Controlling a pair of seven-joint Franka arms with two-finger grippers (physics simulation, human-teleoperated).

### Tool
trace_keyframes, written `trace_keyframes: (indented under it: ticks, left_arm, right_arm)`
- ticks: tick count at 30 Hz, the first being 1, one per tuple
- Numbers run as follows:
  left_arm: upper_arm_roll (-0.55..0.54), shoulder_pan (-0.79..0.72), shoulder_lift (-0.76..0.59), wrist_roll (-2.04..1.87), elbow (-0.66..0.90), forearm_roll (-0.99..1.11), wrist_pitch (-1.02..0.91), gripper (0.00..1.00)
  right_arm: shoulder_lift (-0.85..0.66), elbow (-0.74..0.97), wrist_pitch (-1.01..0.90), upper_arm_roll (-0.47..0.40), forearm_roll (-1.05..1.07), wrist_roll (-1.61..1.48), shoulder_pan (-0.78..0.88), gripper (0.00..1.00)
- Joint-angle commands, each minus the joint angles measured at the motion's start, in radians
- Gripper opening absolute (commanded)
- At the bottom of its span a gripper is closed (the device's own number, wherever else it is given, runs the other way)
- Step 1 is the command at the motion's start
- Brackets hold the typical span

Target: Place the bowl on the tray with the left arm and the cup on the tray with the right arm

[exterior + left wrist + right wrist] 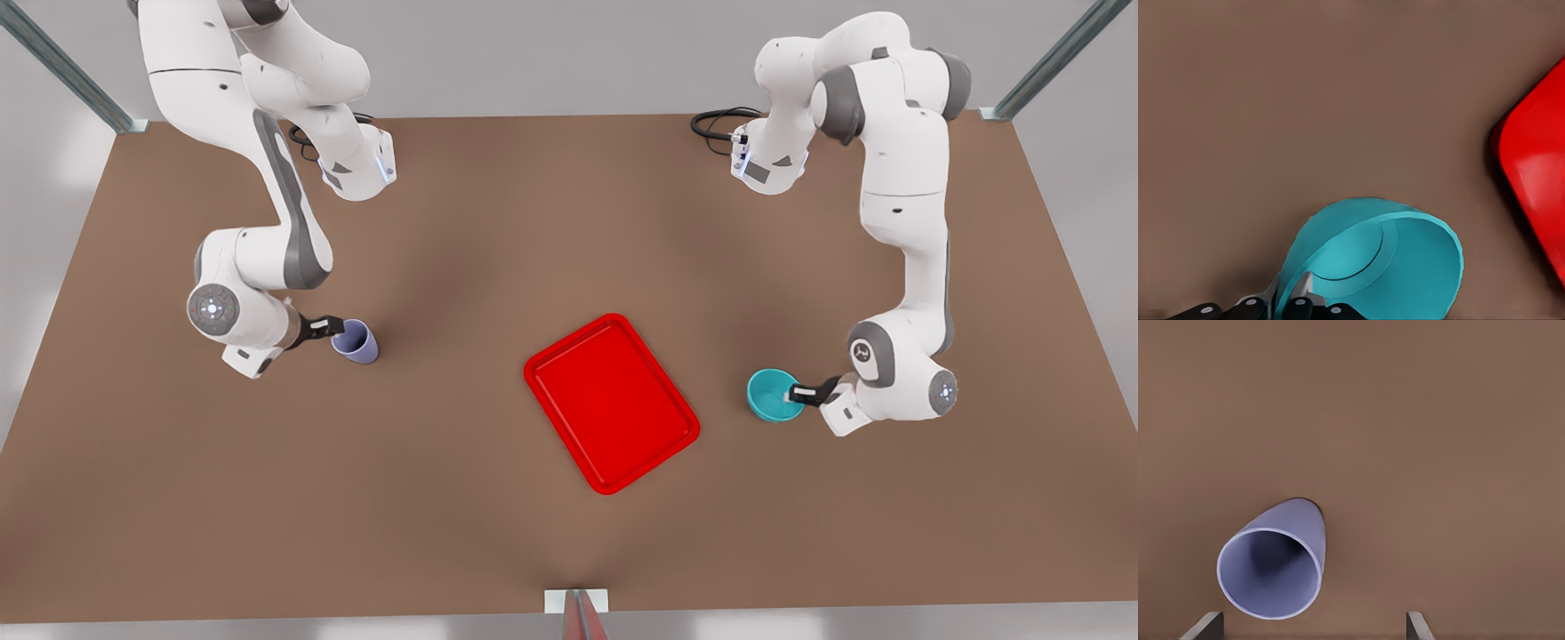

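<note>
The turquoise bowl (770, 395) sits on the brown table to the front view's right of the red tray (612, 402). My left gripper (797, 394) is shut on the bowl's rim, one finger inside and one outside. The left wrist view shows that grip (1290, 295) on the bowl (1405, 260), with a corner of the tray (1537, 170) beyond. The lavender cup (356, 341) stands at the front view's left. My right gripper (327, 326) is open just short of the cup (1271, 570), whose rim lies nearer one finger (1206, 625); neither finger touches it.
The tray lies askew near the table's middle with nothing on it. Bare brown tabletop (444, 498) separates it from the cup and the bowl. Metal frame posts (62, 67) stand at the far corners, and a small bracket (576, 602) sits at the near edge.
</note>
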Motion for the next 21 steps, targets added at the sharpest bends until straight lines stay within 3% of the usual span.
trace_keyframes:
  ticks: [1,4,10,15,19,20,21]
  left_arm:
    - [-0.001,0.0,-0.003,-0.012,0.009,-0.006,-0.011,0.21]
    - [-0.005,-0.049,-0.009,-0.134,0.071,-0.004,-0.044,0.21]
    - [-0.006,-0.339,0.011,-0.528,0.134,-0.158,0.064,0.21]
    - [-0.072,-0.368,0.12,-0.646,0.204,-0.178,0.199,0.21]
    - [-0.061,-0.36,0.137,-0.606,0.198,-0.164,0.192,0.21]
    - [-0.061,-0.36,0.138,-0.606,0.196,-0.162,0.192,0.44]
    - [-0.061,-0.36,0.138,-0.608,0.196,-0.162,0.198,0.88]
  right_arm:
    - [0.002,0.0,0.0,-0.002,0.0,0.0,0.002,1.0]
    - [0.025,0.009,0.002,-0.005,-0.002,0.0,0.002,1.0]
    - [0.052,-0.007,0.051,-0.005,-0.018,0.0,0.002,1.0]
    - [0.097,-0.015,0.082,-0.005,-0.018,-0.002,0.005,1.0]
    - [0.127,-0.011,0.082,-0.005,-0.018,-0.002,0.006,1.0]
    - [0.14,-0.007,0.082,-0.005,-0.018,-0.002,0.008,1.0]
    - [0.147,-0.003,0.082,-0.005,-0.018,-0.002,0.008,1.0]
